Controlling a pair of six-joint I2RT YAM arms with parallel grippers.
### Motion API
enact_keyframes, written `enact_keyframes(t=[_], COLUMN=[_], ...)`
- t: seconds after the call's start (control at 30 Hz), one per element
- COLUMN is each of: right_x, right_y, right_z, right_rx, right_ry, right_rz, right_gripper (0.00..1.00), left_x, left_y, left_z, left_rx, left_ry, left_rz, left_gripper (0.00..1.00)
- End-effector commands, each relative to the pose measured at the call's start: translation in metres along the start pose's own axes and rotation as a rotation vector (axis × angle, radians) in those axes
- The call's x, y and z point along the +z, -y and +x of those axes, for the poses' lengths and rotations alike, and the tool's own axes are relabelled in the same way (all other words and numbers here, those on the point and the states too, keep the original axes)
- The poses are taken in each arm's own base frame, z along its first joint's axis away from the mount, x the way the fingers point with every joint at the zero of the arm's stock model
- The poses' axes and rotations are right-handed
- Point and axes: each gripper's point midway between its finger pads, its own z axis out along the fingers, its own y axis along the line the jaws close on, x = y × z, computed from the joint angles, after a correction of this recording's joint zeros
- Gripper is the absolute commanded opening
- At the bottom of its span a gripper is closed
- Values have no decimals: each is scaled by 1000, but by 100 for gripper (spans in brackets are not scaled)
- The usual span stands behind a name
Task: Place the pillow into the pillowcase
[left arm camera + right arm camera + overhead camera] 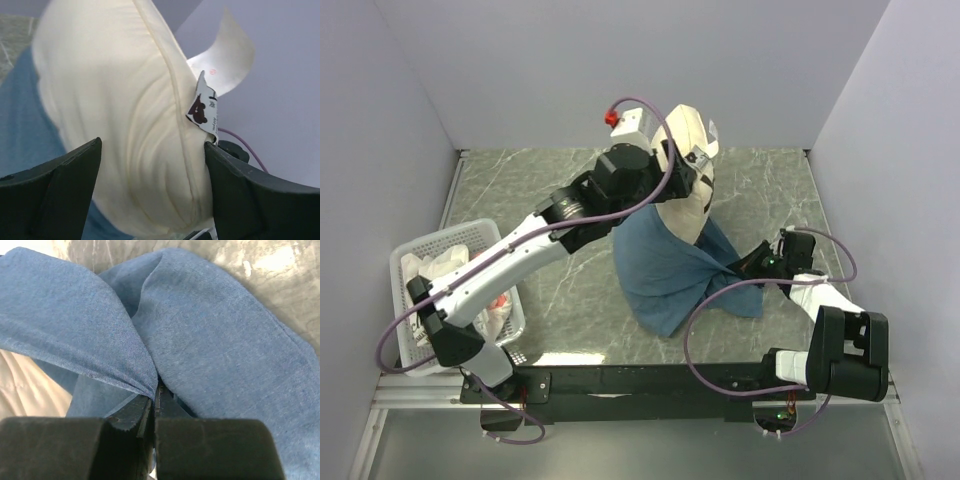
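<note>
Though unreadable from above, shows at left wrist: bear tag (pixel 204 107) on one cream-white pillow (pixel 120 100), half inside one blue cloth pillowcase (pixel 215 340). Straddles it with left end effector (pixel 151 145), grip unclear; clenches pillowcase with right end effector (pixel 154 405).

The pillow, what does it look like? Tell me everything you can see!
The pillow is plump, cream-white and soft-looking, with a stitched seam along its edge. A small tag with a brown bear and a bigger white label stick out near its top. It stands up tilted, its lower part inside the blue pillowcase, its top poking out. The left tool has its fingers wide on either side of it; whether they squeeze it is hard to tell.
</note>
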Motion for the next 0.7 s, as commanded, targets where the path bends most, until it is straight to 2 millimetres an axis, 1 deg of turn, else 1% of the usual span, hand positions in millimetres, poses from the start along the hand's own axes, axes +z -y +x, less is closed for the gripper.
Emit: enact_keyframes(t=[0.0, 0.03, 0.07, 0.1, 0.13, 0.2, 0.23, 0.27, 0.33, 0.37, 0.4, 0.43, 0.5, 0.53, 0.57, 0.6, 0.63, 0.67], right_x=[5, 5, 4, 3, 3, 1, 1, 1, 2, 1, 1, 0, -3, -5, -10, -14, -19, -29], right_y=[35, 36, 36, 35, 35, 36, 37, 37, 39, 38, 38, 38, 34, 33, 26, 22, 17, 2], right_z=[-14, -14, -14, -15, -16, -19, -19, -19, -18, -19, -19, -19, -22, -23, -27, -28, -31, -37], right_rx=[10, 6, 4, -3, -3, -11, -13, -13, -15, -18, -21, -22, -34, -36, -49, -53, -60, -98], right_ry=[96, 100, 104, 108, 111, 125, 125, 126, 124, 125, 128, 131, 149, 154, 179, 191, 209, 253], right_rz=[121, 120, 122, 120, 123, 136, 139, 140, 143, 140, 144, 144, 140, 138, 121, 114, 114, 90], right_gripper=[0, 0, 0, 0, 0, 0, 0, 0, 0, 0, 0, 0, 0, 0, 0, 0, 0, 0], left_x=[-36, -34, -38, -38, -36, -38, -36, -39, -43, -52, -54, -57, -51, -49, -38, -32, -26, -12], left_y=[-58, -75, -79, -84, -94, -92, -95, -92, -95, -91, -88, -89, -94, -91, -87, -84, -77, -75], left_z=[-45, -46, -50, -48, -42, -44, -37, -41, -46, -54, -59, -62, -59, -62, -52, -49, -49, -38], left_rx=[-29, -55, -72, -95, -103, -130, -127, -137, -150, -158, -167, -171, -174, -174, -163, -162, -167, -158], left_ry=[128, 134, 143, 146, 142, 160, 148, 164, 192, 216, 236, 245, 220, 217, 177, 161, 153, 116], left_rz=[-190, -226, -229, -240, -265, -242, -242, -224, -233, -205, -184, -188, -208, -199, -181, -173, -149, -143], left_gripper=[86, 86, 85, 84, 84, 83, 83, 83, 85, 90, 91, 92, 90, 88, 86, 85, 84, 83])
